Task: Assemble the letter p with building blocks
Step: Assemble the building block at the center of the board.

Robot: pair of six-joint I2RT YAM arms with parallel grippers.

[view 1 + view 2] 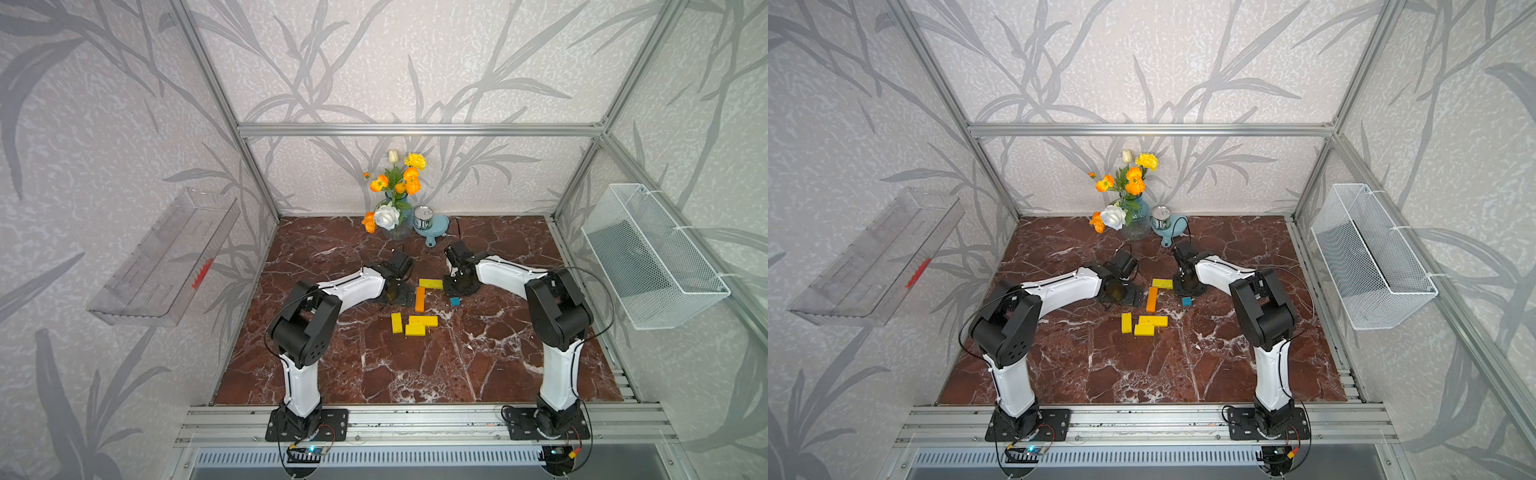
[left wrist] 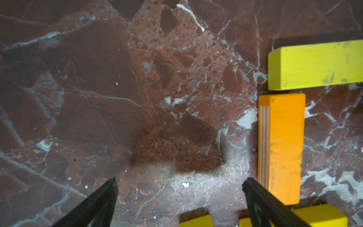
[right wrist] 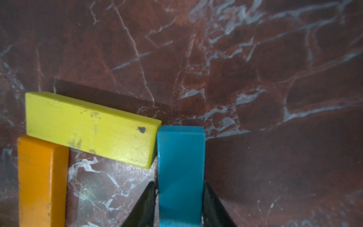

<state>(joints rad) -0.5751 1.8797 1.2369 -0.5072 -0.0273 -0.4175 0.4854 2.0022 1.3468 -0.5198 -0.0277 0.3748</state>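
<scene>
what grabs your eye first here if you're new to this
Mid-table, a blue block sits between the right claw's fingers, beside a yellow bar laid across the end of an orange bar. A vase of orange and yellow flowers stands at the back wall.

In both top views, mostly covered by the right gripper: blue block, one end showing. Cut off by the right wrist view's edge: the same block and the orange block. Unclear whether gripped or merely flanked. Only slivers of two yellow blocks in the left wrist view.
</scene>
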